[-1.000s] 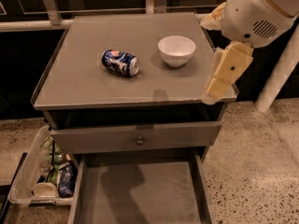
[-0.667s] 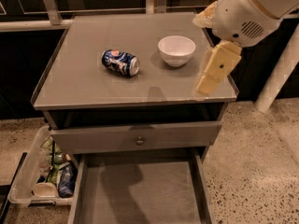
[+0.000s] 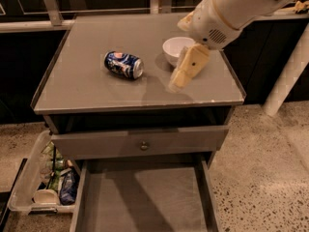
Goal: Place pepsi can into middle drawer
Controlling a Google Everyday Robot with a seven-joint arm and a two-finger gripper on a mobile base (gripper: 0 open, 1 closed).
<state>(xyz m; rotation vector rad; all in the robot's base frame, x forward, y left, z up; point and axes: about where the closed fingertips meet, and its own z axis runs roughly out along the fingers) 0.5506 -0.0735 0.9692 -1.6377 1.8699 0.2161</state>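
The pepsi can (image 3: pixel 124 64), dark blue with silver ends, lies on its side on the grey cabinet top (image 3: pixel 87 88), left of centre. The gripper (image 3: pixel 179 81) hangs from the white arm over the cabinet top, to the right of the can and just in front of the white bowl (image 3: pixel 177 49), apart from both. The middle drawer (image 3: pixel 145 197) is pulled out at the bottom of the camera view and shows a bare grey floor with low side walls.
A grey drawer front with a round metal knob (image 3: pixel 143 145) sits above the open drawer. A clear plastic bin (image 3: pixel 48 182) with several packets and cans stands on the speckled floor to the left. A white post (image 3: pixel 288 76) stands at the right.
The arm and gripper have moved left and a little forward, from near the cabinet top's right edge to further in over the top, closer to the can. The can and bowl have not moved.
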